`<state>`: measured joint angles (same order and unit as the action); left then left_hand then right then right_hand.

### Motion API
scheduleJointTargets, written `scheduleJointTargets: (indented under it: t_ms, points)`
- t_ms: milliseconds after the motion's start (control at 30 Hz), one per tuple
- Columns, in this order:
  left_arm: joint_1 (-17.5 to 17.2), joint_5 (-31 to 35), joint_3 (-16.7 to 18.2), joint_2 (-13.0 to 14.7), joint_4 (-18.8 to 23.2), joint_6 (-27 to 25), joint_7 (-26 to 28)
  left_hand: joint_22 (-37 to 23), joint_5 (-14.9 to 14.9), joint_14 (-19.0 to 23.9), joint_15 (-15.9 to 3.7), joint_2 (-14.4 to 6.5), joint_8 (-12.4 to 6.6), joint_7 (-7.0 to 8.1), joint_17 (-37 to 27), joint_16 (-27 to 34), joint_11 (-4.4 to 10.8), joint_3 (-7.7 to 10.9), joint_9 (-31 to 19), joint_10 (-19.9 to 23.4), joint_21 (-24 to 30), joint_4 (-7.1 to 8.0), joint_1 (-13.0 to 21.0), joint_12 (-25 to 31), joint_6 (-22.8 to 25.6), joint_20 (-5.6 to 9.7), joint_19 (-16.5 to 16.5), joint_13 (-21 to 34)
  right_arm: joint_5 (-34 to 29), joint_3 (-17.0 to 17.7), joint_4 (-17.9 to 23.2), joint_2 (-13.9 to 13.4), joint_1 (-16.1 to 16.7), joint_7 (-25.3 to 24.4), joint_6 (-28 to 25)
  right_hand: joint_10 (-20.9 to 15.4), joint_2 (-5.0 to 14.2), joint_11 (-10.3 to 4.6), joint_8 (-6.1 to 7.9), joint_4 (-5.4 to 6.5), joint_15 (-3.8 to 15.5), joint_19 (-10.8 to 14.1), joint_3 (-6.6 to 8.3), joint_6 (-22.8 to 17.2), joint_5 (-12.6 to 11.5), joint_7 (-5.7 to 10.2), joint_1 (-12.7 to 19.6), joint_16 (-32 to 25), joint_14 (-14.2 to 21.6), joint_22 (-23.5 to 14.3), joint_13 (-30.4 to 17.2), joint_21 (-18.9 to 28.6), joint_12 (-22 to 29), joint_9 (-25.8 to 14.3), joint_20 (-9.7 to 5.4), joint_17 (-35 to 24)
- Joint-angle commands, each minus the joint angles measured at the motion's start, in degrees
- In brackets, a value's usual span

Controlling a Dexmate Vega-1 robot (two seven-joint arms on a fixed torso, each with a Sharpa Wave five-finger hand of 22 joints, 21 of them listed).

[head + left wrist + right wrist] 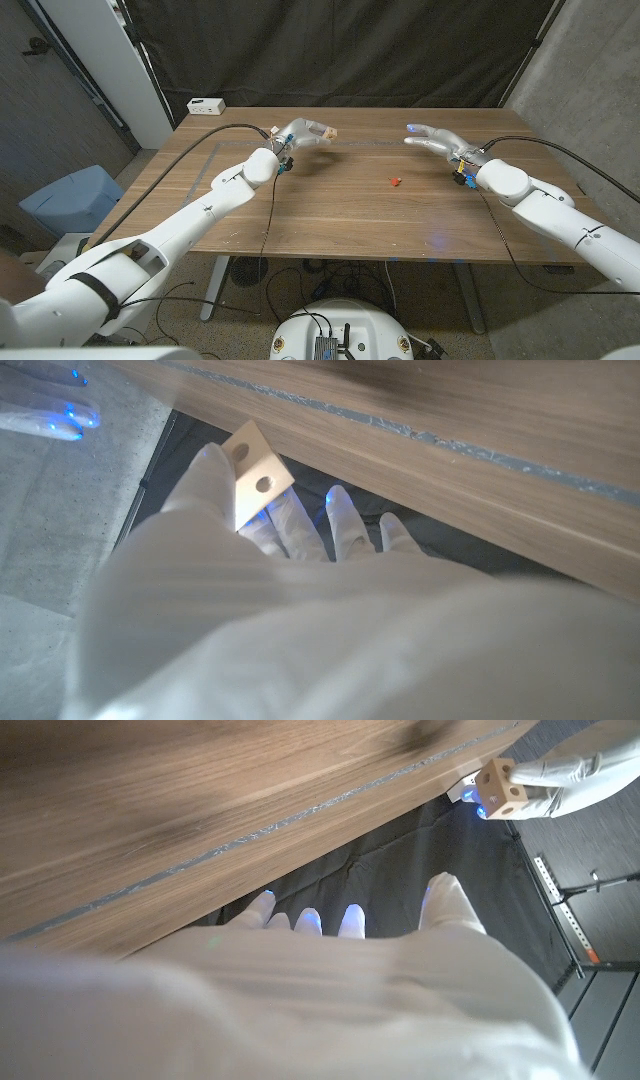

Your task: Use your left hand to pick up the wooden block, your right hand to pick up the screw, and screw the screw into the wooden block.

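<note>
A wooden table (330, 215) with a dark-grained top spreads across the head view, with black curtains (350, 50) hanging behind it. Two white robot arms reach in from the bottom corners. The left arm (190, 225) stretches up toward the table's far left part, and a black cable (190, 150) loops along it. The right arm (560, 215) reaches in from the right side, also trailed by a cable. A pale blue bin (70, 200) stands on the floor left of the table, and a small white box (207, 105) sits at the far left corner of the tabletop. The left hand (300, 133) is raised above the table's far side and grasps the block (327, 132), a small pale wooden cube with round holes in its faces; in the left wrist view the block (255, 475) is pinched at the fingertips, and in the right wrist view it shows as a light cube (499, 787) held out beyond the table's edge. The right hand (437, 138) is lifted over the far right part of the table, released, its fingers stretched out and apart, holding nothing. The screw (395, 181), a tiny red thing, lies on the tabletop between the two hands, nearer the right one and apart from both.
</note>
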<state>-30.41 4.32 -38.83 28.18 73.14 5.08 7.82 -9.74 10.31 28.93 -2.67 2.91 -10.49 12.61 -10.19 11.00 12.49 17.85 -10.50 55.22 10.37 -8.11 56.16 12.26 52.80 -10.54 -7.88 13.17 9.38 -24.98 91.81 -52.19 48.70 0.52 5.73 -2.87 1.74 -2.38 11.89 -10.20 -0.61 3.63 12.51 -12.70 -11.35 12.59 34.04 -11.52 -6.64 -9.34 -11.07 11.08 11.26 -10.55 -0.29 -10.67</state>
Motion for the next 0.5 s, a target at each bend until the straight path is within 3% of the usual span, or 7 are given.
scheduleJointTargets:
  t_ms: [33, 233, 500]
  points:
    - [2.0, -7.5, -0.2, -2.9, -6.6, 4.4, -4.7, -0.2, -0.2, -0.3, 0.2, -0.8, -0.36, -0.03, -0.2, 0.0, -0.06, -0.1, -0.3, -0.2, 0.0, 0.09, -0.2, 0.0, 0.2, -0.17, 1.0, 0.2, -4.9, -1.1, 0.7, -3.5, -1.5, 2.9, 0.6, 0.4, -0.21, -0.19, 0.37, -0.19, -0.06, 0.6, 0.32, -0.6, 0.1, -0.07, 1.0, -0.4, 0.1, -0.2, -0.2, 0.2, 0.2, -0.2, 0.23, -0.1]
    - [2.7, -9.5, -0.3, -3.8, -9.4, 7.1, -6.3, -0.2, -0.2, -0.7, 0.26, -0.9, -0.35, -0.04, -0.2, 0.0, -0.05, -0.14, -0.3, -0.8, 0.0, 0.1, -0.2, -0.3, 0.1, -0.21, 1.4, 0.1, -8.0, -1.9, 0.5, -4.7, -2.4, 4.5, 2.1, 0.6, -0.38, -0.44, 0.49, -0.25, 0.02, 0.7, 0.72, -1.1, 0.2, -0.06, 2.1, -0.3, 0.1, -0.2, -0.2, 0.1, 0.1, -0.3, 0.28, -0.1]
    - [2.6, -12.2, 0.2, -4.4, -10.3, 7.1, -7.3, -0.2, -0.1, -1.4, 0.11, -1.4, -0.28, -0.03, -0.2, -0.1, -0.1, -0.04, -0.3, -1.5, 0.1, 0.07, 0.0, -0.5, -0.2, -0.11, 1.6, 0.0, -14.3, -3.4, 0.8, -6.3, -4.2, 6.2, 3.4, 0.8, -0.7, -0.7, 0.57, -0.28, 0.21, 1.4, 1.12, -1.5, 0.3, -0.02, 3.3, -0.3, 0.4, -0.2, -0.2, 0.2, 0.1, -0.3, 0.21, -0.1]
